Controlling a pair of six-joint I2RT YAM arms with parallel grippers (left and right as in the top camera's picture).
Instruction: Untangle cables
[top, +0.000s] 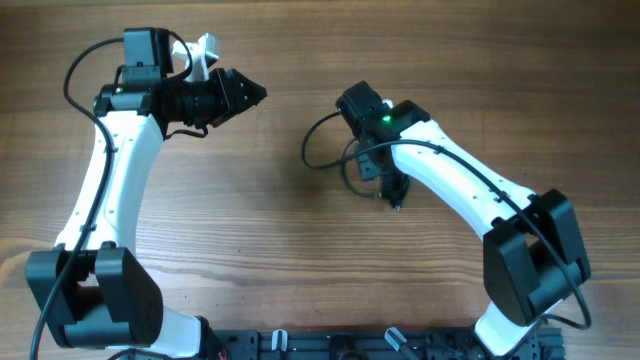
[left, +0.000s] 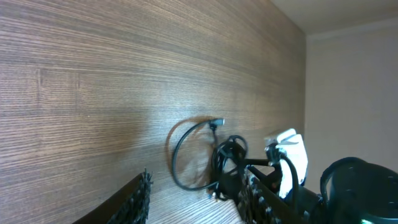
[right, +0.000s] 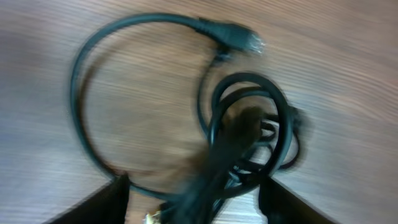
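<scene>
Now: right pincer (right: 193, 202) hangs low over the cables (right: 245, 134), fingers apart and straddling the coiled knot, nothing clamped; view blurred. Judged: this placement suits a grab at the densest part. One loose loop with a plug end fans out from the knot across the counter (top: 250, 200), toward the left arm. Left pincer (top: 255, 95) sits well apart, fingers spread, empty, held high and off to the side of that free loop.

light: bright, even | shadows: soft, faint | right wrist: cables (right: 239, 134) motion-blurred | overhead: sharp
</scene>
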